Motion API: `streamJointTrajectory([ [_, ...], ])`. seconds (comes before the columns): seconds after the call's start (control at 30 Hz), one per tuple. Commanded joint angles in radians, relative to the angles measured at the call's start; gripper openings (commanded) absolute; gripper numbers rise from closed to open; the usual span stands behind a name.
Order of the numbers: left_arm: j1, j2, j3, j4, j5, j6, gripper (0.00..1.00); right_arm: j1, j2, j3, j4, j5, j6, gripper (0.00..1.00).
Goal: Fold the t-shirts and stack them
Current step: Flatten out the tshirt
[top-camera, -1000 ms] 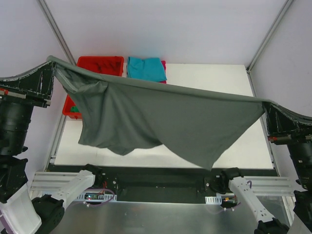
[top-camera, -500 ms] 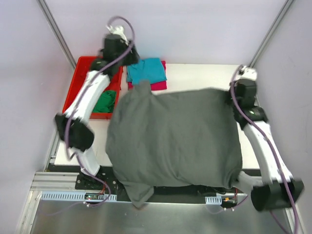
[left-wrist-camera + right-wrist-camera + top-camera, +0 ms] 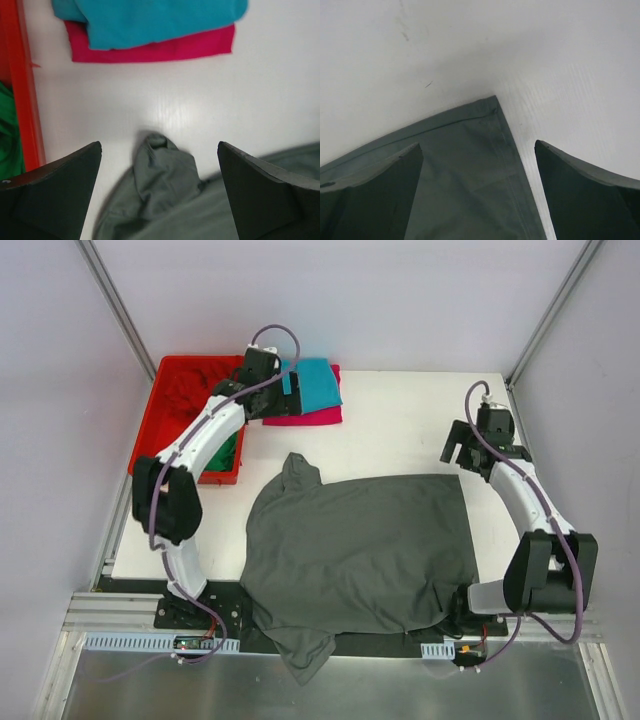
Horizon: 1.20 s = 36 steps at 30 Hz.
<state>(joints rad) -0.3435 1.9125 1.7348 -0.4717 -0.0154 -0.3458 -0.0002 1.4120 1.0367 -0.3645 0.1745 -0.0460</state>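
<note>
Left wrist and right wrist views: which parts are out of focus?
Left wrist view: the left gripper's fingers are blurred dark shapes, the dark grey shirt slightly soft. Right wrist view: the right gripper's fingers blurred, the shirt's hem stitching sharp.

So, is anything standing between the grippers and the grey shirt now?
Nothing visible does. The left gripper is open behind the bunched sleeve of the grey shirt, and the right gripper is open directly above its far right corner. Neither holds any cloth.

left tool (image 3: 159,146) and right tool (image 3: 477,144) gape, apparently empty.
</note>
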Motion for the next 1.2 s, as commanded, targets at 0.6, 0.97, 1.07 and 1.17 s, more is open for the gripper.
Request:
streamJointTrajectory([
  [0.6,-0.151,-0.118,-0.569,0.128,0.048,-0.263,0.99,0.005,0.096,-0.201,0.105,-0.359,0.107,0.96],
  [0.97,-0.025,0.150,-0.324,0.113,0.175,-0.222,0.99,-0.030,0.347,0.014,0.044,-0.323,0.126,0.96],
  [1.07,0.003,0.204,-0.239,0.090,0.173,-0.214,0.99,-0.044,0.415,0.100,0.013,-0.326,0.123,0.96],
  [1.17,0.024,0.253,-0.144,0.071,0.183,-0.202,0.99,-0.052,0.479,0.192,-0.020,-0.343,0.118,0.96],
])
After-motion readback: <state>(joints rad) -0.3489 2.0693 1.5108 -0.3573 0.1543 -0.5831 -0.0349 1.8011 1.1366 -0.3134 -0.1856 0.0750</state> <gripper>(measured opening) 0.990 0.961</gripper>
